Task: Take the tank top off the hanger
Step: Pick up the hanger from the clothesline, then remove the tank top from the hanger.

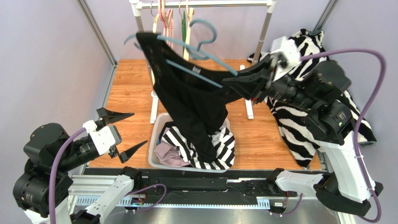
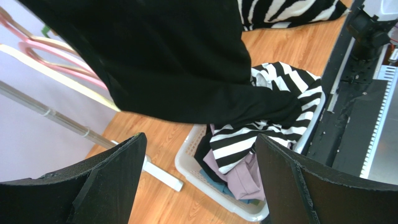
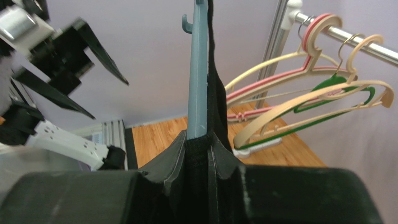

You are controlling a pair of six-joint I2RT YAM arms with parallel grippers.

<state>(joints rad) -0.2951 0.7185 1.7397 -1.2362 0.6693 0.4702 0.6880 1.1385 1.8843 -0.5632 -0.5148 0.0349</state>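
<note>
A black tank top [image 1: 187, 93] hangs on a blue-grey hanger [image 1: 201, 51], held in the air above the white basket [image 1: 156, 128]. One strap is over the hanger's far left end; the body droops into the basket. My right gripper [image 1: 233, 83] is shut on the hanger's right end and the fabric there; in the right wrist view the hanger [image 3: 197, 70] and black cloth [image 3: 216, 93] rise from between the closed jaws. My left gripper [image 1: 133, 130] is open and empty, at the left of the basket. The tank top [image 2: 177, 60] fills the top of the left wrist view.
The basket [image 2: 187, 158] holds striped, mauve and blue clothes. A white rack [image 1: 201, 3] at the back carries pink, cream and green hangers [image 3: 299, 88]; its foot [image 1: 153, 105] stands left of the basket. A zebra-print cloth [image 1: 303, 112] lies at the right.
</note>
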